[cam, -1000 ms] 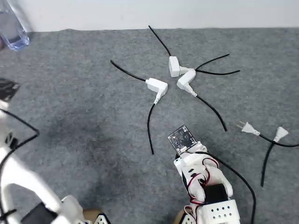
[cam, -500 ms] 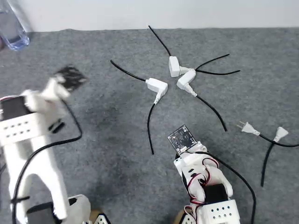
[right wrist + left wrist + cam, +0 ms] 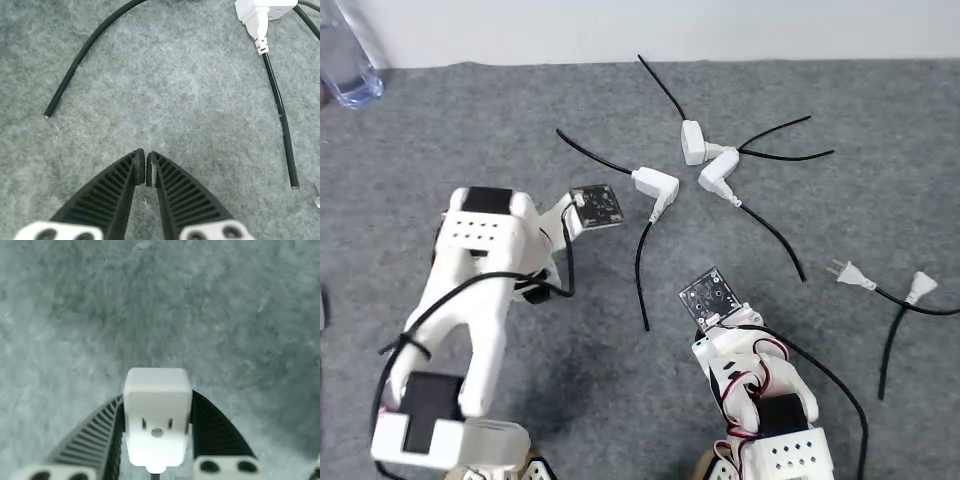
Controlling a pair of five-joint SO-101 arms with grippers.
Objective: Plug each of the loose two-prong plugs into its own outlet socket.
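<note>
- The worktop [image 3: 470, 130], a grey felt-like mat, carries everything. Its pile could snag thin prongs and lets cords drag rather than slide.
- The left arm [image 3: 485, 270] stretches from the near left corner toward the middle. The left gripper [image 3: 157, 399] is clamped on a white outlet socket [image 3: 157, 422], with a finger on each side and the slotted face turned to the wrist camera. Since only the smooth sides are held, the socket may twist or slide back when a plug is pushed in.
- The right arm [image 3: 750, 390] sits near the bottom centre. The right gripper [image 3: 145, 169] has its fingertips pressed together with nothing between them, low over the mat. It must spread before any pick, and a late opening would just shove the plug along.
- A cluster of white corded blocks [image 3: 718, 172], probably further sockets, lies mid-worktop. Two of them touch, and a third block [image 3: 657, 186] lies just beside the left arm's tip. A careless sweep there would knock it or hook its black cord.
- A loose two-prong plug [image 3: 850, 275] lies flat at the far right, well apart from the held socket. A second plug [image 3: 921, 287] lies near it, but I cannot make out its prongs. Their cords cross, so lifting one plug may tow the other.
- The prongs are slim, so a tilted approach to the slots could jam or bend them.
</note>
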